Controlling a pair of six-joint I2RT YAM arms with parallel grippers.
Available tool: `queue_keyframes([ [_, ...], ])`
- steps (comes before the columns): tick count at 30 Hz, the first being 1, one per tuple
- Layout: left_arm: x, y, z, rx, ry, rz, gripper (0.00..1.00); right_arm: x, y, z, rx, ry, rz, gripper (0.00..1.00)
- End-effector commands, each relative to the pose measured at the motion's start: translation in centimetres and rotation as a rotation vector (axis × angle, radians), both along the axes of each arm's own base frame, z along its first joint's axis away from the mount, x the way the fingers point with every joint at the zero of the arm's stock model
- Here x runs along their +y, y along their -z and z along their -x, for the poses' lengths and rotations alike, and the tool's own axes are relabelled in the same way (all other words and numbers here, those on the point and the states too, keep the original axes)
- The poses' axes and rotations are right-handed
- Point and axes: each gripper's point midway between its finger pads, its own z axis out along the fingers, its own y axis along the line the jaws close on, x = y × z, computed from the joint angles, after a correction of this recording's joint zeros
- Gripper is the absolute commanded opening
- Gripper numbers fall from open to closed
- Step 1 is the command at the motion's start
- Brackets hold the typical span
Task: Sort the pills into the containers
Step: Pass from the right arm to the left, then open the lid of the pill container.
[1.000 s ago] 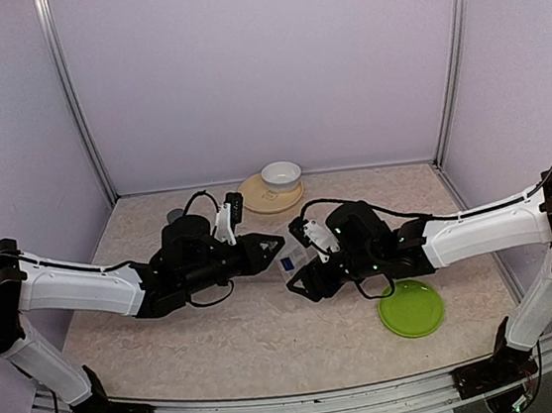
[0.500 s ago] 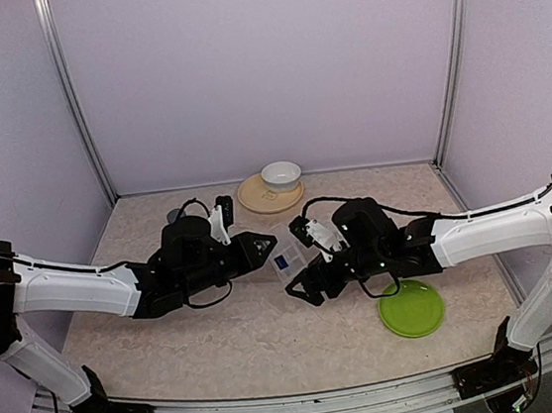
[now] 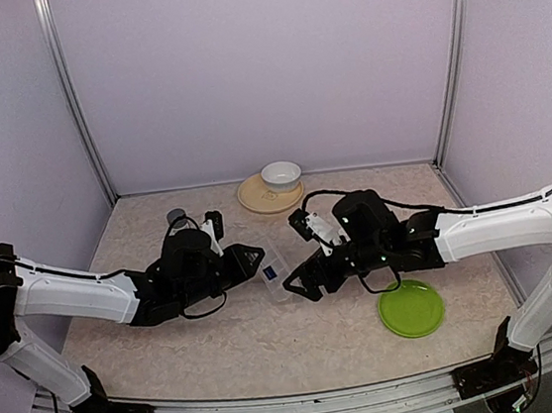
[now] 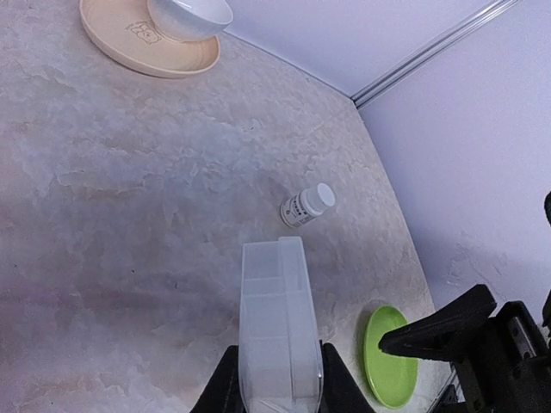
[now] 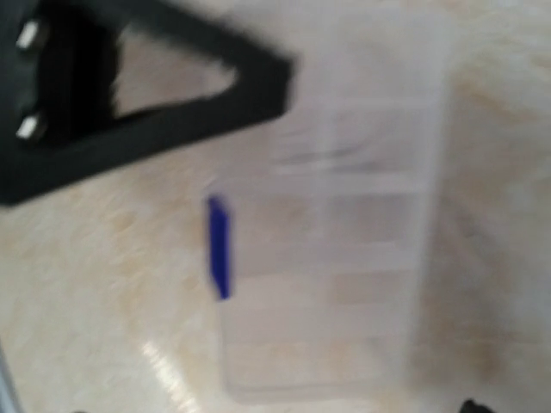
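Top external: pill box (image 3: 271, 270) lies further left than a second ago, above the table between the arms, pinched at one end by left gripper (image 3: 255, 260). Right gripper (image 3: 295, 282) has let go, fingers spread, just beside it. Likely repositioning; sorting not begun. No pills discernible; right wrist view blurred.

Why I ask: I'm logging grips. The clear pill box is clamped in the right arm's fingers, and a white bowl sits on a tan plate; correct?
No: the left wrist view shows the pill box clamped in the left arm's fingers, not the right's. The white bowl does sit on the tan plate.
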Motion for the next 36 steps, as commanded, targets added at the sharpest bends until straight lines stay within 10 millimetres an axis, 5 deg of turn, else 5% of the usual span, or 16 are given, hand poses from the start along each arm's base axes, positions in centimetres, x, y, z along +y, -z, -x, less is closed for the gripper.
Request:
queue_keyframes([
  [1,1.0,-0.6,-0.4,-0.01,-0.055,0.023,0.08,-0.9,-1.7,-2.1,-0.047,0.121,0.012,0.91],
  [13,1.0,0.5,-0.3,0.012,-0.06,0.023,0.09,3.4,-1.2,-2.3,0.014,0.022,-0.053,0.64],
  [36,1.1,1.2,-0.3,0.016,-0.063,0.012,0.1,6.3,0.6,-1.7,0.077,-0.056,-0.043,0.41],
])
